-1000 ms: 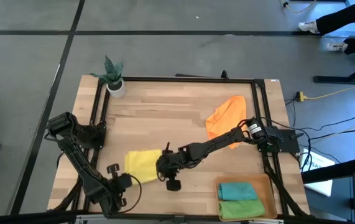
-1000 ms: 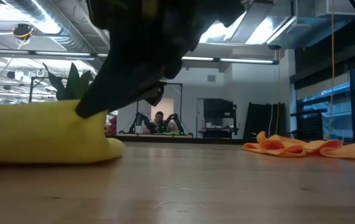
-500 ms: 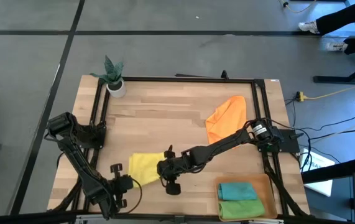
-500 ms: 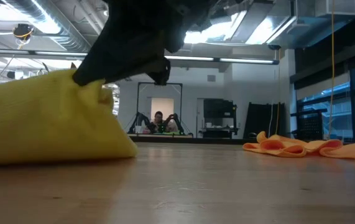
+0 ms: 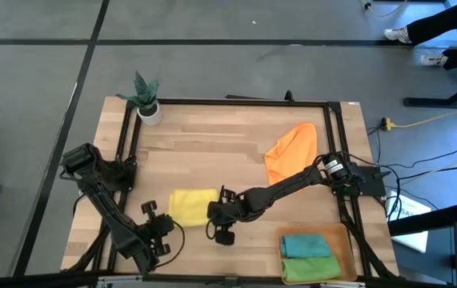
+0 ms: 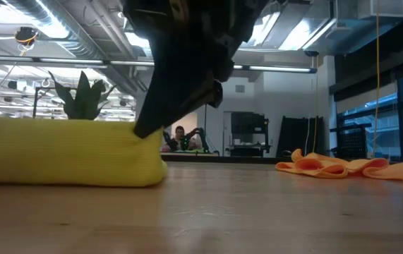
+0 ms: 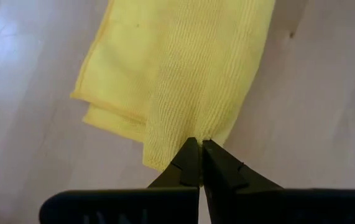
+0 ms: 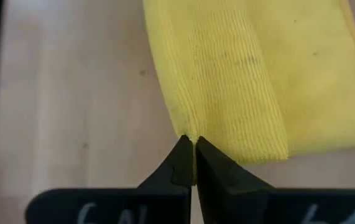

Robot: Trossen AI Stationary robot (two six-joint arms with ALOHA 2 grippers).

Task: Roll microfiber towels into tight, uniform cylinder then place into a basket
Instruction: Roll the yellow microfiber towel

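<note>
- Rolling step, it seems: the left gripper (image 7: 199,168) and right gripper (image 8: 193,163) each have their fingers pinched shut on opposite ends of the yellow towel (image 5: 190,206), which lies between them on the wood surface (image 5: 212,152)
- Next likely calls for turning both ends evenly
- Ribbed, soft cloth, part-rolled into a thick fold; hemmed flat layers trail beyond the fingers

Both arms matte black, jointed tubular links, black cabling at the bases. Right arm (image 5: 292,186) has a silver band near its base. Left claw (image 7: 196,163): two black tapered fingers; right claw (image 8: 191,163) same.
</note>
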